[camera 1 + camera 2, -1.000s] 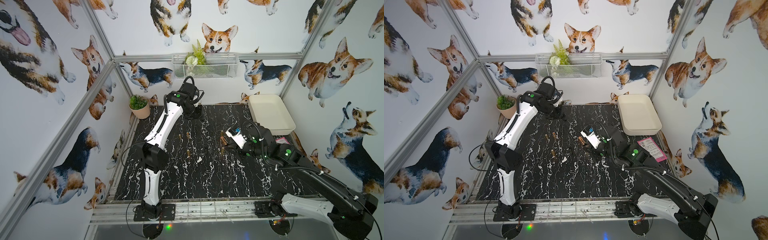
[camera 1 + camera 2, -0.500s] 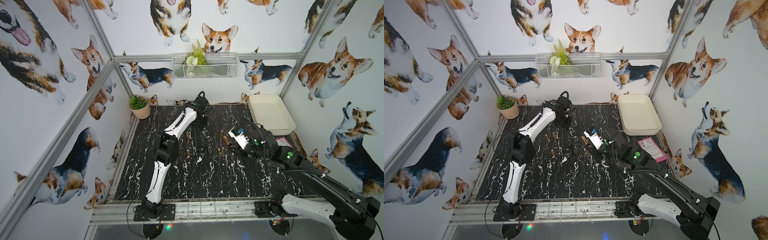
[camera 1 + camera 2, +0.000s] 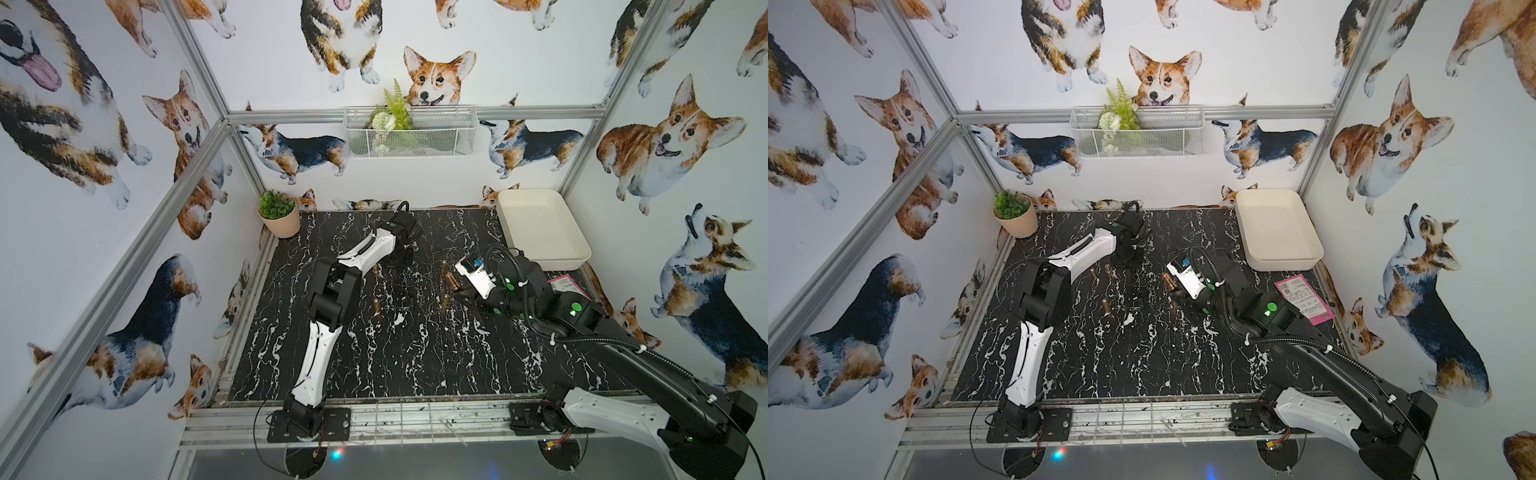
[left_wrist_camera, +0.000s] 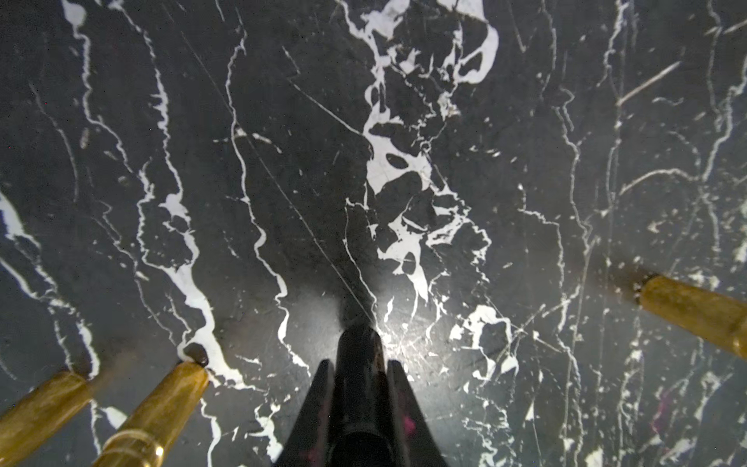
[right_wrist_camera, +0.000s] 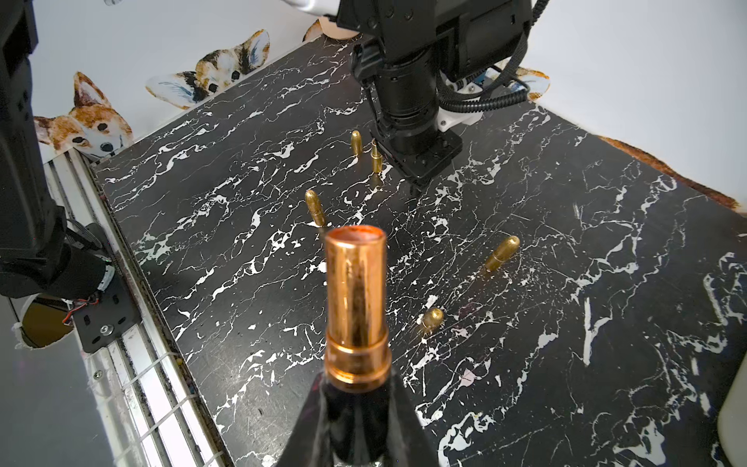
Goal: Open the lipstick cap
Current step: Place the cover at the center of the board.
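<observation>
At the back left corner of your black marble tabletop (image 3: pixel 415 365) you have a small green plant in a terracotta-pink pot (image 3: pixel 279 218). A cream rectangular tray (image 3: pixel 557 261) sits at the back right corner, and a pink printed card (image 3: pixel 1304 300) lies flat just in front of it. On the rear wall above, a white wire basket (image 3: pixel 440 139) holds a fern (image 3: pixel 394 109).

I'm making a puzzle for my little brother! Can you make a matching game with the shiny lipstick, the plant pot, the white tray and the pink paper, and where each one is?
Things:
1. copper lipstick
2. plant pot
3. white tray
4. pink paper

Places:
A. far right corner
B. held in the right gripper
C. far left corner
D. by the right edge, nearer than the tray

Pairs: 1-B, 2-C, 3-A, 4-D
</observation>
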{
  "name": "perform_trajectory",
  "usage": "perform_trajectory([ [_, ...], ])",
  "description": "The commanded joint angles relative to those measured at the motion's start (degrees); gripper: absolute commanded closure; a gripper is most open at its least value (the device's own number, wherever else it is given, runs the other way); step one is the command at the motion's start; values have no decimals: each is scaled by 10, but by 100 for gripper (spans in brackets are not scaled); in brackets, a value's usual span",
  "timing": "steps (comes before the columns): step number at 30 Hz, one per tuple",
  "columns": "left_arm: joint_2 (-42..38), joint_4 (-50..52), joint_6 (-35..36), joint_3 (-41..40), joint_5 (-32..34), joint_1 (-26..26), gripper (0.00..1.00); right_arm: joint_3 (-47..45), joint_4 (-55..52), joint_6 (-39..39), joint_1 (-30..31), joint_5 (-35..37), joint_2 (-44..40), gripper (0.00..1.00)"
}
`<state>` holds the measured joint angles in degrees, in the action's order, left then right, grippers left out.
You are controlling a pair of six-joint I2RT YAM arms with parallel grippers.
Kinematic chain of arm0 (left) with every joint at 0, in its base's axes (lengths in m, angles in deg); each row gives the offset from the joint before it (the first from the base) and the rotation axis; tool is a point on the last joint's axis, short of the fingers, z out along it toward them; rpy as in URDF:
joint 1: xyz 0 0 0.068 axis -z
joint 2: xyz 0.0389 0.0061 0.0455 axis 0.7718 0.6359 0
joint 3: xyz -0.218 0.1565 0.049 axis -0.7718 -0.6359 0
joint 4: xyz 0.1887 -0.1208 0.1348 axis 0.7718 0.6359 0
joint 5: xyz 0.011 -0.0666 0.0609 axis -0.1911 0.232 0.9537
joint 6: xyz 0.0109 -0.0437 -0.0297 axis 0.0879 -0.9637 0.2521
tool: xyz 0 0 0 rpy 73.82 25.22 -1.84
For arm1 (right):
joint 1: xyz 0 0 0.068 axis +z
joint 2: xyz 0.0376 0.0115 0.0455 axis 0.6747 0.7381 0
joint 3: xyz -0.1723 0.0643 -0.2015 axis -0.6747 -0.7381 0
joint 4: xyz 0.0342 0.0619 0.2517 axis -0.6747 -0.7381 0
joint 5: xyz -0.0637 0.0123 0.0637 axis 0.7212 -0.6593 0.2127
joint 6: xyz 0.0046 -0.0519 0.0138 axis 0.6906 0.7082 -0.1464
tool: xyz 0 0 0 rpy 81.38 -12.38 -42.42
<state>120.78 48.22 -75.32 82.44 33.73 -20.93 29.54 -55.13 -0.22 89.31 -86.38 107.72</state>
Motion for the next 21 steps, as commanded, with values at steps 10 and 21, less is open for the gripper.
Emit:
perform_trajectory([
  [10, 0, -15, -10, -14, 11, -1, 97, 5, 9, 3, 1, 4, 7, 100],
  [21, 9, -5, -9, -7, 11, -1, 79, 4, 4, 5, 0, 11, 4, 100],
])
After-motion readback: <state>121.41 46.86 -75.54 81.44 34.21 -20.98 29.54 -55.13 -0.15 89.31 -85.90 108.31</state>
